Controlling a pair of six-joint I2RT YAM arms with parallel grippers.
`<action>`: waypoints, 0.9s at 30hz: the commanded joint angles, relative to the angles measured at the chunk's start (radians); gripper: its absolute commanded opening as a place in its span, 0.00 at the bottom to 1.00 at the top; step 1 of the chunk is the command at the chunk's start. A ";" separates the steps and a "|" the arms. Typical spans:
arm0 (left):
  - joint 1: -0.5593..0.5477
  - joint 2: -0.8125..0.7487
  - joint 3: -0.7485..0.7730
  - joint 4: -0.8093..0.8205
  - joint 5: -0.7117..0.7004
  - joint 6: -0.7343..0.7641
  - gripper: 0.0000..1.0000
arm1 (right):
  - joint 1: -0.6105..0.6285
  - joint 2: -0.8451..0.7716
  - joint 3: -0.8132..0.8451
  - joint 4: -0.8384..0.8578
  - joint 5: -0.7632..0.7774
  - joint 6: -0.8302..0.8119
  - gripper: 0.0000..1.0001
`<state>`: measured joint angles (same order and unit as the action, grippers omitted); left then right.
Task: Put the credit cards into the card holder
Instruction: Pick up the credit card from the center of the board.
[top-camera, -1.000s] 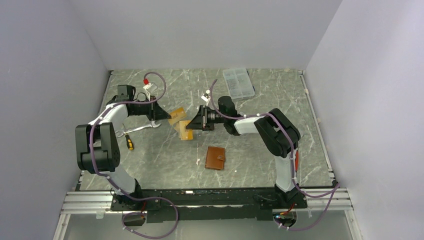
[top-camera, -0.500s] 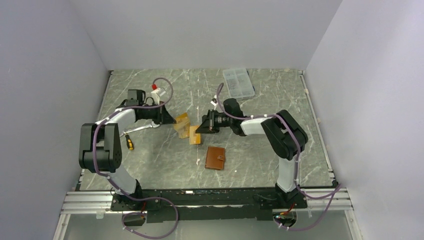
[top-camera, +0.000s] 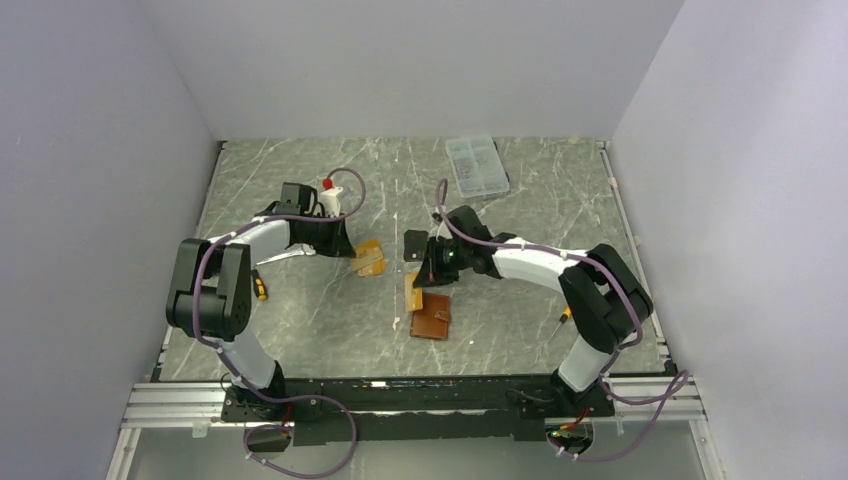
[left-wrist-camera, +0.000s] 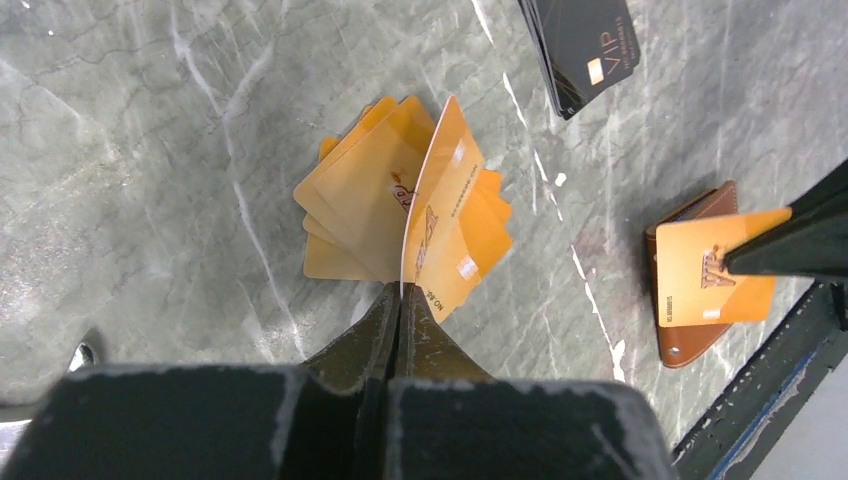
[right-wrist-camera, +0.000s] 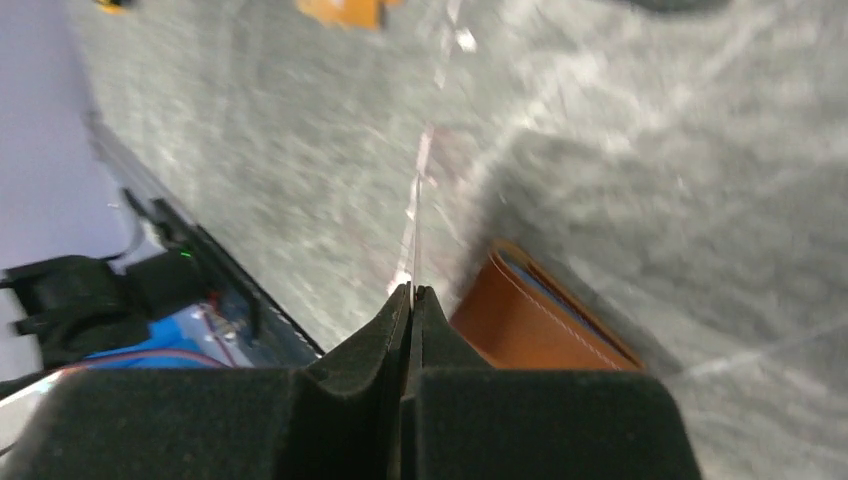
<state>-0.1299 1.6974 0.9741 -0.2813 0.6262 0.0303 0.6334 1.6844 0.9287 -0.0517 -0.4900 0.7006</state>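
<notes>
Several orange-tan credit cards (left-wrist-camera: 350, 205) lie fanned on the table. One orange card (left-wrist-camera: 445, 185) stands on edge above them, with my left gripper (left-wrist-camera: 398, 290) shut on its upper edge. In the top view that left gripper (top-camera: 347, 249) is beside the pile (top-camera: 369, 259). My right gripper (top-camera: 427, 279) is shut on another orange card (top-camera: 413, 293), held just over the far edge of the brown card holder (top-camera: 433, 320). The right wrist view shows this card edge-on (right-wrist-camera: 415, 235) next to the holder (right-wrist-camera: 535, 325). Black credit cards (left-wrist-camera: 585, 40) lie behind it.
A clear compartment box (top-camera: 477, 165) sits at the back right. A yellow-handled screwdriver (top-camera: 259, 288) lies by the left arm, with a metal tool (top-camera: 285, 256) near it. A small orange tool (top-camera: 565, 313) lies under the right arm. The table's near rail (top-camera: 420, 385) is close to the holder.
My right gripper carried its orange card rightward and nearer, to the card holder. My left gripper moved right with its card to the orange pile. The black card is now uncovered.
</notes>
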 joint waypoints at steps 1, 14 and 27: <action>-0.028 0.025 0.011 -0.035 -0.110 -0.008 0.00 | 0.066 -0.055 0.042 -0.281 0.204 -0.033 0.00; -0.042 -0.054 0.086 -0.153 -0.181 0.026 0.41 | 0.147 -0.130 0.090 -0.489 0.373 0.010 0.00; -0.082 -0.219 0.158 -0.263 -0.114 0.162 0.70 | 0.177 -0.117 0.159 -0.670 0.501 -0.034 0.00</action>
<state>-0.1776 1.5459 1.0851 -0.4934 0.4675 0.1211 0.7971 1.5669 1.0359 -0.5961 -0.0971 0.6910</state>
